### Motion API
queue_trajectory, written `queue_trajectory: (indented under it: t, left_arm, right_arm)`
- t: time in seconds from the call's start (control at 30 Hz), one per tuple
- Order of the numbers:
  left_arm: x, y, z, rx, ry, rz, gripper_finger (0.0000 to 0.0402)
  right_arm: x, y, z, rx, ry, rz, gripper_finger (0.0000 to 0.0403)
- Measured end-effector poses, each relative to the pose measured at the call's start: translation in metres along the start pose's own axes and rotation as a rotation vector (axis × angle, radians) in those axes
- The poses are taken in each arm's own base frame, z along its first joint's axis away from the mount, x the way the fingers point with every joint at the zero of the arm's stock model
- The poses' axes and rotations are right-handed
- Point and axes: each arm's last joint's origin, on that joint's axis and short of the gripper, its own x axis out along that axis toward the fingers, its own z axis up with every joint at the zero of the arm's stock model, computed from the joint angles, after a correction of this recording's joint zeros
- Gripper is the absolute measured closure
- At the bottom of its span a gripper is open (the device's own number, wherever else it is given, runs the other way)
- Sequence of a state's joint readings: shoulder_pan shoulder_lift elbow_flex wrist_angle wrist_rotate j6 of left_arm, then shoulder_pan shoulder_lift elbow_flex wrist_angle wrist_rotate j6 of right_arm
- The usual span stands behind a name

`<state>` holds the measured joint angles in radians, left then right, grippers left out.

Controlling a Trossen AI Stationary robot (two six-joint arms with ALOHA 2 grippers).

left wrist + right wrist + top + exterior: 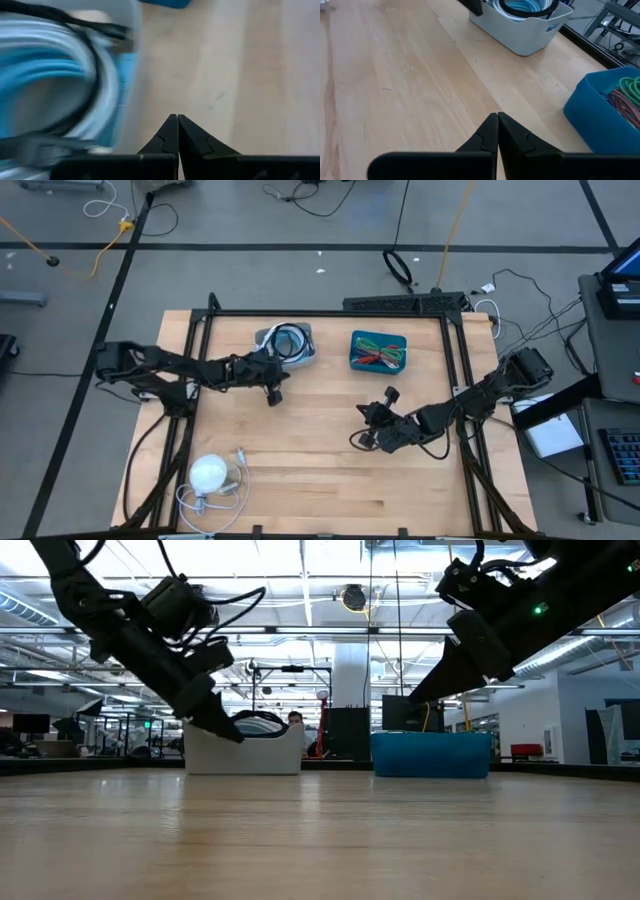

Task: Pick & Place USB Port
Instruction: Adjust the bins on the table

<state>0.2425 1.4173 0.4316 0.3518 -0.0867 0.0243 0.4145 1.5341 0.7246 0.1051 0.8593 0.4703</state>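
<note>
USB cables, coiled blue, white and black, lie in the white bin at the far middle of the table; I cannot make out a separate port piece among them. My left gripper hangs just at the bin's near left edge, above the wood, with its fingers pressed together and nothing between them. From the left wrist view the cables sit right beside those closed tips, inside the bin wall, not touched.

My right gripper is well apart from the bin, over the near right part of the table, also pinched shut and empty. It points toward the left side; in its wrist view the white bin lies ahead and the blue bin, holding thin coloured wires, sits to the right of that one.

A white round object with a loose white cable rests near the near left corner of the table.
</note>
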Motion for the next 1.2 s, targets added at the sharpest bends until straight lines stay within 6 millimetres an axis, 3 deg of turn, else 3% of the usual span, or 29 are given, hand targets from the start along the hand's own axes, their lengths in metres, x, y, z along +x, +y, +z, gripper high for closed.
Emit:
queue_trajectory:
  t: [0.3, 0.67, 1.2]
  left_arm:
    - [-0.005, 0.006, -0.009, 0.035, 0.118, 0.150, 0.0401]
    - [-0.004, 0.015, -0.006, 0.056, 0.084, 0.232, 0.0402]
    - [0.025, 0.036, -0.023, 0.026, 0.114, 0.240, 0.0401]
  right_arm:
    - [-0.001, 0.001, 0.000, 0.010, -0.001, 0.002, 0.0403]
    - [-0.001, 0.001, 0.000, 0.003, -0.004, 0.003, 0.0403]
    - [-0.001, 0.001, 0.000, -0.010, -0.004, 0.004, 0.0403]
